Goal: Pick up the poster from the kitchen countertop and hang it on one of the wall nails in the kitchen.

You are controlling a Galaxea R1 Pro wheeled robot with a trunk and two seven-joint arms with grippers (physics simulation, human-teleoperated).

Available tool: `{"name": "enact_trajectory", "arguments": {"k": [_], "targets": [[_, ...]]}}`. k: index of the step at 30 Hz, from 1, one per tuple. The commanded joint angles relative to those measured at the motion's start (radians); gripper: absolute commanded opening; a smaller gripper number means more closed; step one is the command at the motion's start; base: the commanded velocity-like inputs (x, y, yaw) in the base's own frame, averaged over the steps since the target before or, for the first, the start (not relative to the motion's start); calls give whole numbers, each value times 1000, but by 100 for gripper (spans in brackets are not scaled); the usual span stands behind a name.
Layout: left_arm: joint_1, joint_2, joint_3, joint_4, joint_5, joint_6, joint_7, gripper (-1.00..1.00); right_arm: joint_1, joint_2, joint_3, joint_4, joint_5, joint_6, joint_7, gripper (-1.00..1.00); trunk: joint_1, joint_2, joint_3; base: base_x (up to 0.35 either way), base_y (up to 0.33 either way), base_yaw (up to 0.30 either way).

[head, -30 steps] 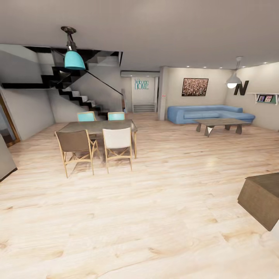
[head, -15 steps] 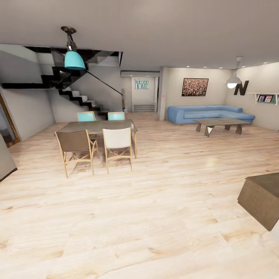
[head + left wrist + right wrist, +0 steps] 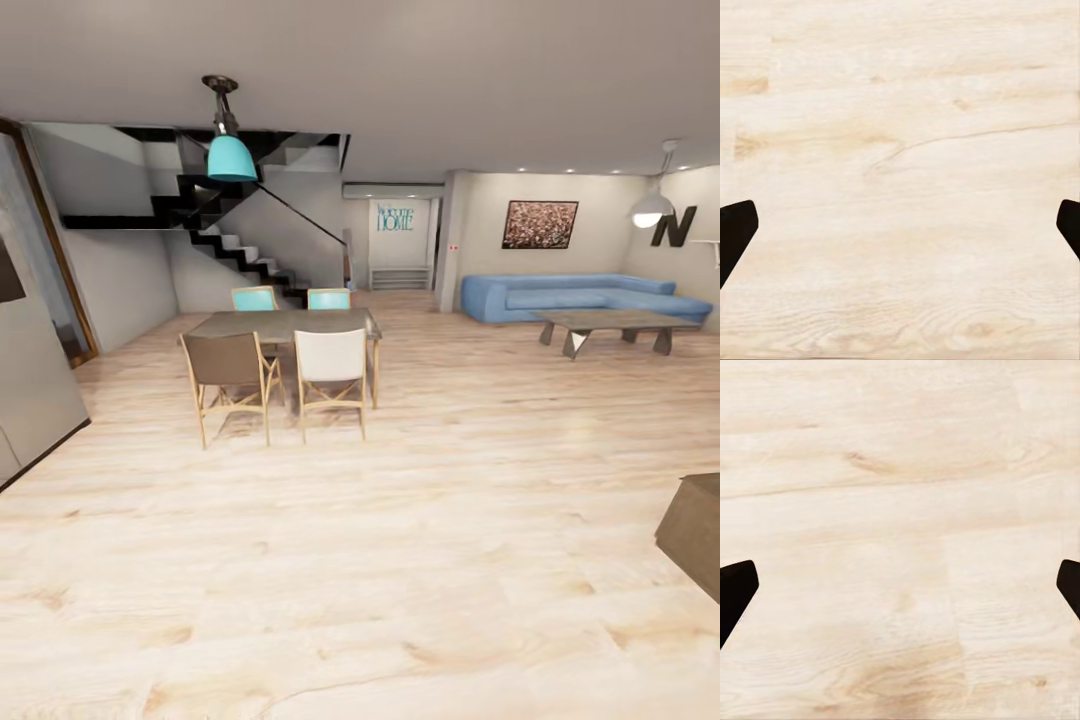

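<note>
Presumably we handle a light, stiff frame by its edges; for now both grippers, left gripper [image 3: 900, 225] and right gripper [image 3: 900, 585], hang spread and unladen over wood floor [image 3: 400, 560].

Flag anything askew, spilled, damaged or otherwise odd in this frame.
Nothing stands out. The dining table has its chairs tucked in upright, the wall painting hangs level above the blue sofa, and the wood floor shows no spills or debris.

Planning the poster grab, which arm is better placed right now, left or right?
Neither yet. The left gripper and right gripper both hang open over bare wooden floor.
</note>
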Motion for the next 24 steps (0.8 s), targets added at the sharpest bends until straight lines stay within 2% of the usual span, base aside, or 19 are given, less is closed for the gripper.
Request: {"name": "enact_trajectory", "arguments": {"k": [1, 16, 24], "targets": [[0, 0, 1, -1, -1, -2, 0, 100, 0, 0, 0, 1, -1, -3, -1, 100, 0, 0, -1, 0, 0, 287], [0, 0, 1, 1, -1, -2, 0, 100, 0, 6, -1, 1, 0, -3, -2, 100, 0, 0, -1, -1, -1, 288], [0, 0, 0, 1, -1, -2, -1, 100, 0, 5, 1, 2, 1, -3, -2, 100, 0, 0, -1, -85, -182, 218]]}}
